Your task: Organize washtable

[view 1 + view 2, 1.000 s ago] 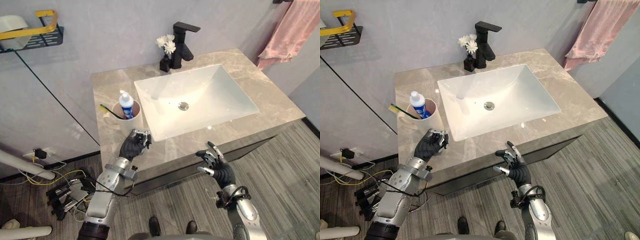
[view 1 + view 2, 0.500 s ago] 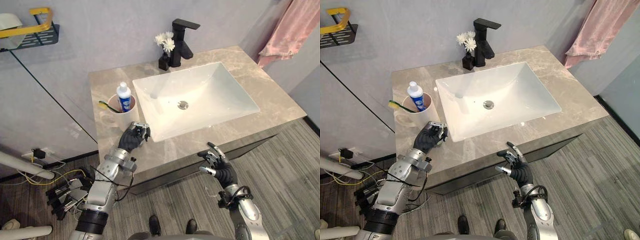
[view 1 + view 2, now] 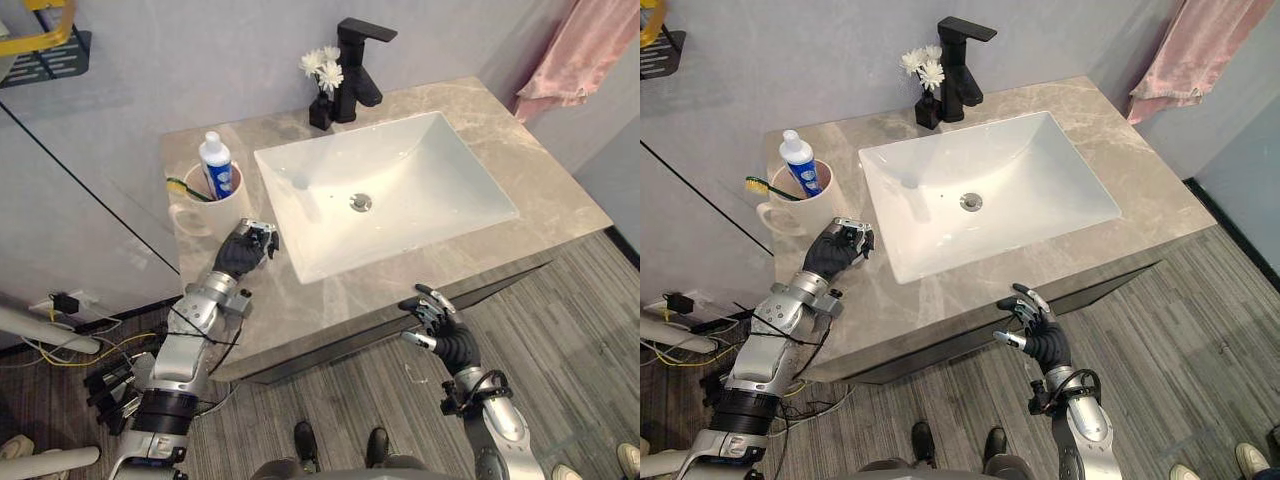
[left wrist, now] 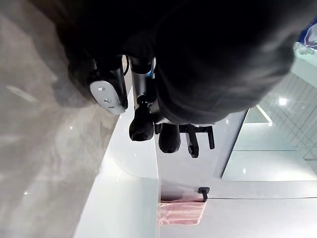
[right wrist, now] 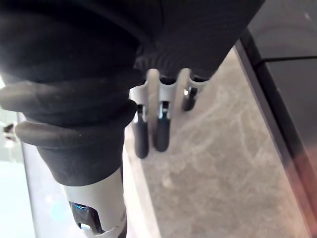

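- While you look down at the washstand, your left hand (image 3: 243, 253) is on the counter (image 3: 560, 200), near its left front corner.
- Its fingers (image 4: 141, 124) are curled in tight, and you can see nothing inside them.
- Just beside that hand, toward the wall, stands a cup (image 3: 203, 210) with a handle. You cannot tell if the hand touches it.
- Inside the cup a tube of toothpaste (image 3: 214, 160) stands up with its white cap on top.
- A toothbrush (image 3: 182, 187) with a yellow and green head leans out over the cup's left rim.
- To the right of the cup and the hand is the big white sink (image 3: 420, 170), with its round drain (image 3: 360, 202) in the middle.
- Behind the sink stands a black tap (image 3: 357, 65).
- Touching the tap's left side is a small black vase (image 3: 320, 112) with white flowers (image 3: 322, 68).
- Your right hand (image 3: 440, 328) hangs low in front of the counter, over the grey floor (image 3: 580, 330).
- Its fingers (image 5: 161, 126) are loose and a bit spread, and they hold nothing.
- Far off at the right a pink towel (image 3: 590, 50) hangs on the wall.
- Far off at the left a black shelf (image 3: 50, 55) is on the wall.
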